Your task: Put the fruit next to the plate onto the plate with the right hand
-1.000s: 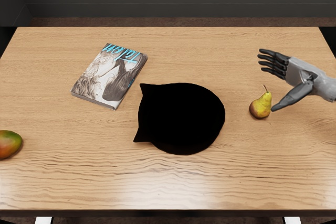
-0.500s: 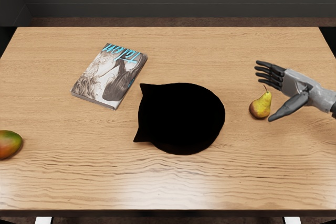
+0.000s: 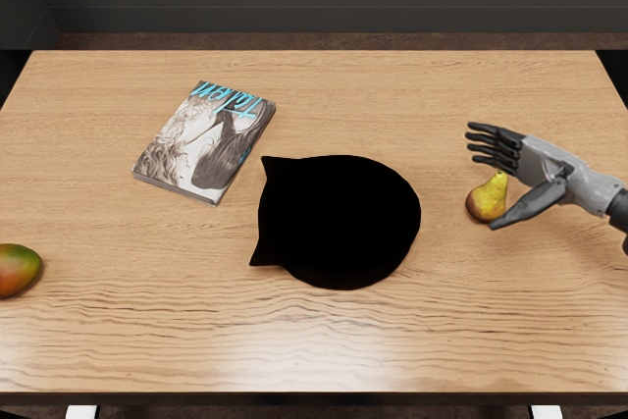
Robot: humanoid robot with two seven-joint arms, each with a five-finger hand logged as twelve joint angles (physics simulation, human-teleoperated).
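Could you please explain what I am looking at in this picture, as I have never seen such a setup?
This is a simulator's render, seen from a humanoid robot's head looking down at a slant on a wooden table. The grey five-finger right hand comes in from the right, spread open beside a pear that stands on the table. It holds nothing. A black cat-shaped plate lies mid-table, with a magazine behind it to the left and a mango at the left edge.
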